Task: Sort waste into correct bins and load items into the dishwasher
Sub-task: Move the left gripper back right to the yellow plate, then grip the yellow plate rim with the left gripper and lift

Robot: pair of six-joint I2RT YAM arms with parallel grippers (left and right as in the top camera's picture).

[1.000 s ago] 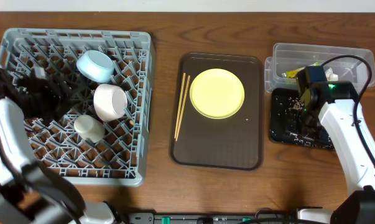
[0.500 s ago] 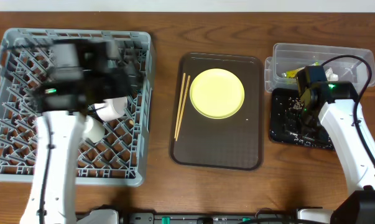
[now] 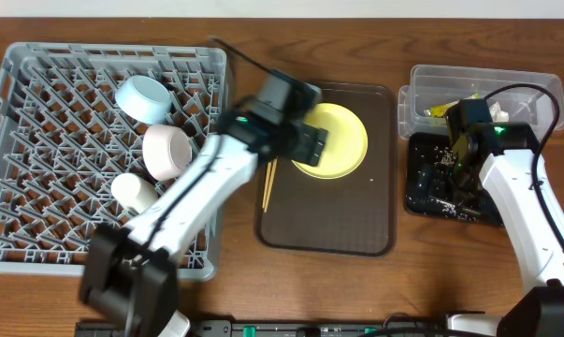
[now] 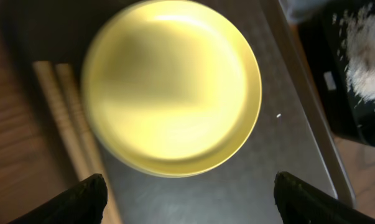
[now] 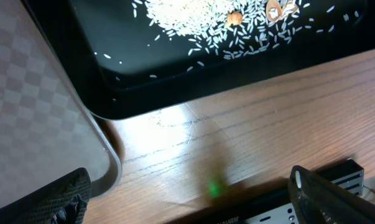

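**A:** What is shown from overhead?

**B:** A square grey plastic dish rack (image 3: pixel 10 56), with a lattice floor and upright pegs, is seen on a wood-grain table (image 3: pixel 244 28). A light blue bowl (image 3: pixel 143 98), a white bowl (image 3: pixel 166 152) and a small white cup (image 3: pixel 134 191) are lodged in it. A round yellow plate (image 3: pixel 347 140) and thin wooden chopsticks (image 3: pixel 267 187) are laid side by side on a dark brown tray (image 3: pixel 328 225). At right, a snack wrapper (image 3: pixel 438 109) is held in a clear tub (image 3: pixel 534 84), and a shallow black tray (image 3: pixel 422 201) is set just beside it. The left gripper (image 3: pixel 311 142) is seen blurred over the plate's left edge.

**A:** And the left wrist view?

**B:** The smooth plate is framed above dark fingertips (image 4: pixel 81 199) spread wide. Nothing is gripped.

**A:** The right wrist?

**B:** Pale rice-like crumbs (image 5: pixel 218 25) are scattered in the black tray. The right gripper (image 5: pixel 187 193) is poised over the black tray, its jaws set wide and empty.
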